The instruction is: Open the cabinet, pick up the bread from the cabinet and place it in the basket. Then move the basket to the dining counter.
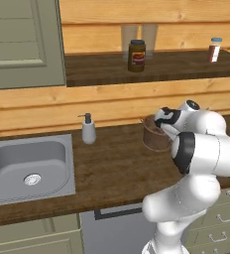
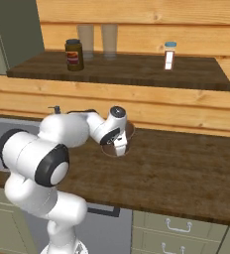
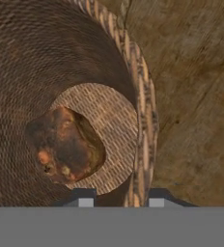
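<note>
The round brown basket [image 1: 154, 140] stands on the wooden worktop [image 1: 112, 173], right of the soap dispenser. The bread [image 3: 65, 144], a dark crusty lump, lies on the basket's woven floor. My gripper [image 3: 119, 201] reaches down over the basket's near edge, with one fingertip [image 3: 85, 201] inside and the other outside the thick rim [image 3: 145, 125]. It looks open around that rim. From the base cameras the hand [image 1: 162, 128] covers part of the basket [image 2: 130, 130]. The dining counter is out of view.
A steel sink [image 1: 25, 171] is set in the worktop at the left, with a soap dispenser [image 1: 88, 130] beside it. A dark shelf [image 1: 151, 67] above holds a labelled jar [image 1: 136, 55], two glasses and a small bottle [image 1: 214, 49]. A grey-olive cabinet door [image 1: 23, 42] hangs upper left.
</note>
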